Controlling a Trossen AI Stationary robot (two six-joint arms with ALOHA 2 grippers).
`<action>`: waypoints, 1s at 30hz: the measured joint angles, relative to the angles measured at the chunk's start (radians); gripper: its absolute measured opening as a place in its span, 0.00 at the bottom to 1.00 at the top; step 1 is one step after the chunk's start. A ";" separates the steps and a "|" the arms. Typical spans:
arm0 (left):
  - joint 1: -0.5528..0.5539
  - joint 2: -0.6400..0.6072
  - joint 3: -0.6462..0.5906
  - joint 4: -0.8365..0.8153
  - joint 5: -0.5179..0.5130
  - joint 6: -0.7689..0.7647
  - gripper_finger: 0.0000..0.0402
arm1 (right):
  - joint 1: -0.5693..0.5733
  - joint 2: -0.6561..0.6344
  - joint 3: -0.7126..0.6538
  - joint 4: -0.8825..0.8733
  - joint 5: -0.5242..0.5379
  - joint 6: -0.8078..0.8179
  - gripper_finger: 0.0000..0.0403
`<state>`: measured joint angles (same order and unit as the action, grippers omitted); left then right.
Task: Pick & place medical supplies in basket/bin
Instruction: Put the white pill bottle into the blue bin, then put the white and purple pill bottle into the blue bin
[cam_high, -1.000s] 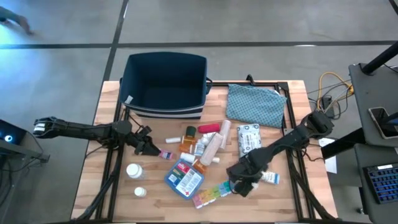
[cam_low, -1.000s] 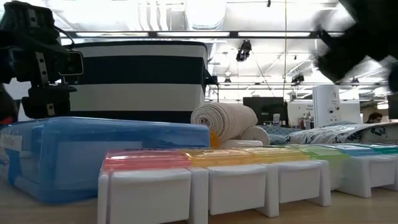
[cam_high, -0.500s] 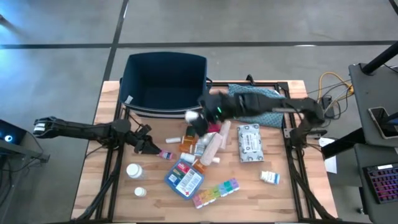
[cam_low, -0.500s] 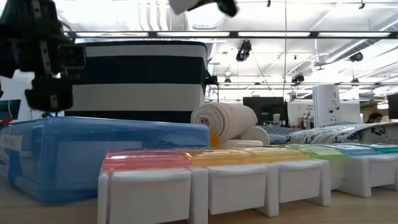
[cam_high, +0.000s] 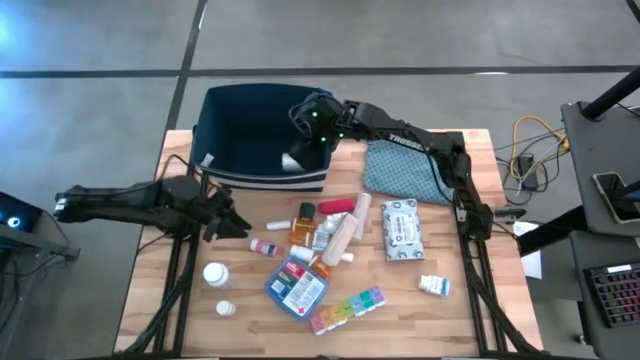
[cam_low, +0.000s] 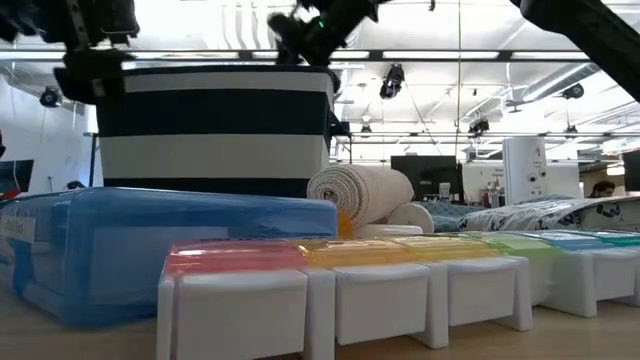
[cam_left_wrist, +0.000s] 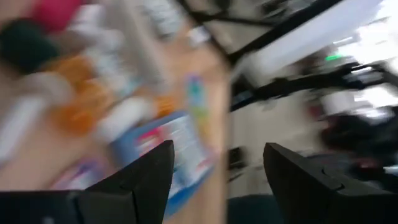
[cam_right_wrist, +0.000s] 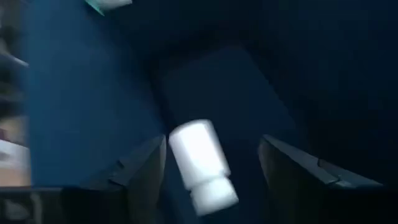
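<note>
The navy bin (cam_high: 225, 140) stands at the table's far edge. My right gripper (cam_high: 304, 126) hangs open over the bin's right half. Inside the bin, in the right wrist view, a white pill bottle (cam_right_wrist: 202, 165) shows between my spread fingers (cam_right_wrist: 144, 171), apart from them; from above the bottle (cam_high: 293, 162) is by the near wall. My left gripper (cam_high: 234, 226) is open above the table's left-middle, left of a small pink-capped vial (cam_high: 265, 247), holding nothing. On the table lie the blue first-aid pouch (cam_high: 297, 287), the rainbow pill organizer (cam_high: 346, 309), the wipes packet (cam_high: 399, 226) and the bandage roll (cam_high: 343, 236).
A teal patterned pouch (cam_high: 408, 168) lies right of the bin. A white bottle (cam_high: 213, 273) and a small white cap (cam_high: 226, 308) sit near the left front. A small white bottle lies at the right front. Orange bottles and tubes cluster at the middle (cam_high: 305, 230).
My right gripper has swept from the table's near right, by the pill organizer, toward the far edge, carrying a white bottle over the bin. The bottle now sits inside the bin, free of the fingers. My left gripper has risen slightly.
</note>
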<state>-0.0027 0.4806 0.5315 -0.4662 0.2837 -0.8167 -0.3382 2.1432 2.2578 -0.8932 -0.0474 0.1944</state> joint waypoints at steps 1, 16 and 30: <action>-0.003 0.005 0.039 -0.099 -0.032 0.025 0.57 | -0.002 -0.004 -0.002 -0.011 0.002 -0.026 0.66; -0.205 0.167 0.345 -0.608 0.038 -0.008 0.57 | 0.148 -0.076 0.070 -0.161 0.232 -0.410 0.72; -0.731 0.536 0.425 -0.635 -0.215 -0.170 0.57 | 0.167 -0.076 0.060 -0.192 0.287 -0.442 0.80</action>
<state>-0.7338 1.0167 0.9564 -1.1016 0.0683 -0.9865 -0.1707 2.0674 2.3177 -1.0851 0.2394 -0.2478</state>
